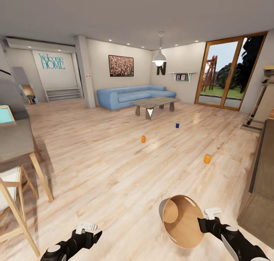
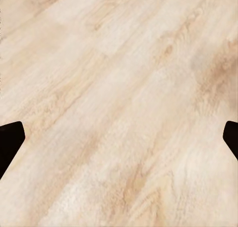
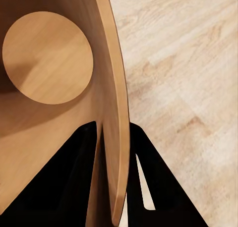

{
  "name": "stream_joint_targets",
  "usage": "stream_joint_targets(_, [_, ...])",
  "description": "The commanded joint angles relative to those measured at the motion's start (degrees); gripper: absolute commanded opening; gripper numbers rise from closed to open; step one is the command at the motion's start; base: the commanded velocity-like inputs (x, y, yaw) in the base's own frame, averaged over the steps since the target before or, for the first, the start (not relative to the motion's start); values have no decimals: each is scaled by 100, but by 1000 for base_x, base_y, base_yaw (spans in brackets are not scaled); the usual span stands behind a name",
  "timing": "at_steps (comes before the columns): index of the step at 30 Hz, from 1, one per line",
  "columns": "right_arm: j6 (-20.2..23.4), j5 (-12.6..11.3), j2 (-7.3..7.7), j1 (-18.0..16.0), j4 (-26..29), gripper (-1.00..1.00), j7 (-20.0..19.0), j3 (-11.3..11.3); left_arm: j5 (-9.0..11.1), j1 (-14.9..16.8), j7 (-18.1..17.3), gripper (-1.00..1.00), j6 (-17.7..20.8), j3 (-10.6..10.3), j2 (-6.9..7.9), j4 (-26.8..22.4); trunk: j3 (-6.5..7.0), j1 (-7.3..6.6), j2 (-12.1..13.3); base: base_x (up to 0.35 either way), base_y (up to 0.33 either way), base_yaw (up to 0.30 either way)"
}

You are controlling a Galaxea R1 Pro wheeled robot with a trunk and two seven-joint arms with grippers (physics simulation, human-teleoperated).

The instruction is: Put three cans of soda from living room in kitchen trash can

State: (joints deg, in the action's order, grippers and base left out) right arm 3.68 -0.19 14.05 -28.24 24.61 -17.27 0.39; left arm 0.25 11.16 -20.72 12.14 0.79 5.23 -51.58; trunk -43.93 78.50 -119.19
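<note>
Carrying the tash can (image 1: 182, 223), pinched at its rim by the right gripper (image 1: 207, 220), toward the cans.
Left gripper (image 1: 88, 230) jaws seemingly spread; nearest orange can (image 1: 207, 158), beyond the tash can, must be approached.

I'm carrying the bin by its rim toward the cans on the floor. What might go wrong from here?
1. The right gripper pinches only the thin wall of the bin, one finger inside and one outside, and the bin hangs tilted; it may swing or slip as you drive.
2. The three cans stand apart on the floor: the near orange can, the far orange can, the blue can. The base could knock the nearest one over.
</note>
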Motion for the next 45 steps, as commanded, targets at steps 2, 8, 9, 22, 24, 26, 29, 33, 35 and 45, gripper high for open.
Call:
stream_joint_targets(2, [-8, -43, 0, -1, 14, -100, -30, -23, 0, 0, -4, 100, -1, 0, 7, 14, 37, -45, 81, 0, 0, 0])
stream_joint_targets(8, [-57, -51, 1, 49, 31, -100, -35, -23, 7, 0, -54, 100, -1, 3, 13, 71, 145, -177, 322, 0, 0, 0])
stream_joint_targets(9, [-60, -51, 1, 56, 32, -100, -36, -24, 6, 0, -89, 100, -1, 2, 13, 73, 163, -199, 362, 0, 0, 0])
stream_joint_targets(22, [-81, -66, -3, 90, 37, -100, -39, -23, 0, 0, -496, 100, 8, 9, 82, 86, 396, -484, 883, 0, 0, 0])
stream_joint_targets(24, [-84, -64, -5, 90, 39, -100, -39, -22, -4, 0, -478, 100, 3, 4, 78, 87, 432, -528, 964, 0, 0, 0])
stream_joint_targets(26, [-85, -63, -9, 91, 41, -100, -38, -22, -5, 0, -472, 100, 2, 3, 77, 87, 468, -572, 1044, 0, 0, 0])
stream_joint_targets(29, [-86, -61, -13, 95, 43, -100, -33, -21, -7, 0, -464, 100, 0, 4, 76, 87, 522, -638, 1164, 0, 0, 0])
stream_joint_targets(33, [-87, -60, -16, 98, 43, -100, -35, -21, -3, 0, -487, 100, 9, 7, 79, 87, 594, -726, 1325, 0, 0, 0])
stream_joint_targets(35, [-90, -60, -16, 98, 43, -100, -34, -21, -2, 0, -493, 100, 10, 7, 81, 87, 630, -770, 1405, 0, 0, 0])
stream_joint_targets(45, [-103, -67, -1, 213, 168, -100, -39, -29, 1, 0, -503, 100, 1, 9, 84, 87, 809, -989, 1806, 0, 0, 0])
